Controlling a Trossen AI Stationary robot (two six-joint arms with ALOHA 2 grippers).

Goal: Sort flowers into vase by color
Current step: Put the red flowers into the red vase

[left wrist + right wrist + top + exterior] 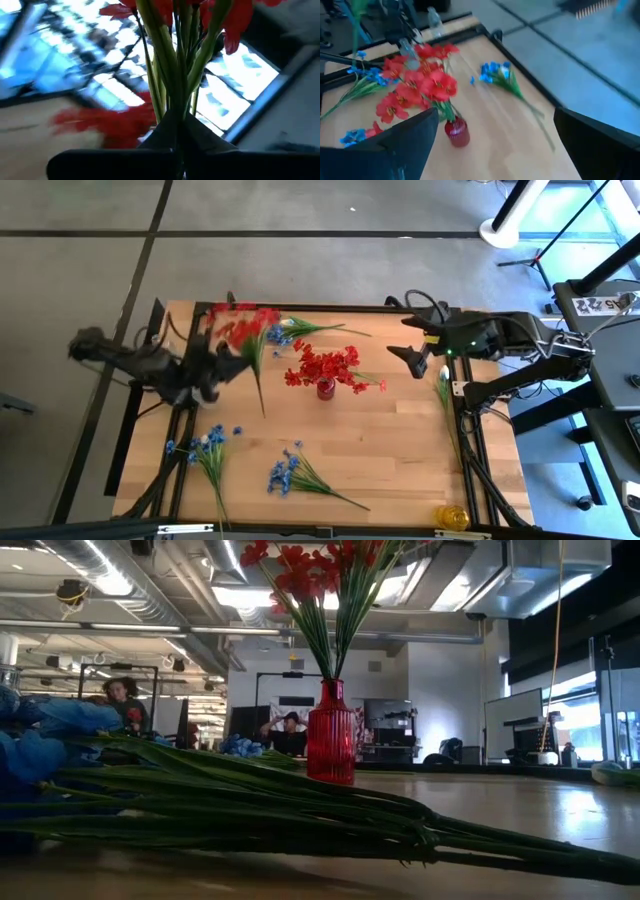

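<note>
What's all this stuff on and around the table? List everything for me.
Red vase: one, red, table centre, holding red flowers.
Red sprig: one, red, held above the table's far left part.
Blue sprigs: three; far edge, near left, near centre.
Pale sprig: one, whitish, right edge.
Yellow object: one, near right corner; cannot tell what it is.
Table: one, light wood.
People: two, in the room behind.
Left gripper: shut on the red sprig's stems.
Right gripper: open, over the table's right side.
</note>
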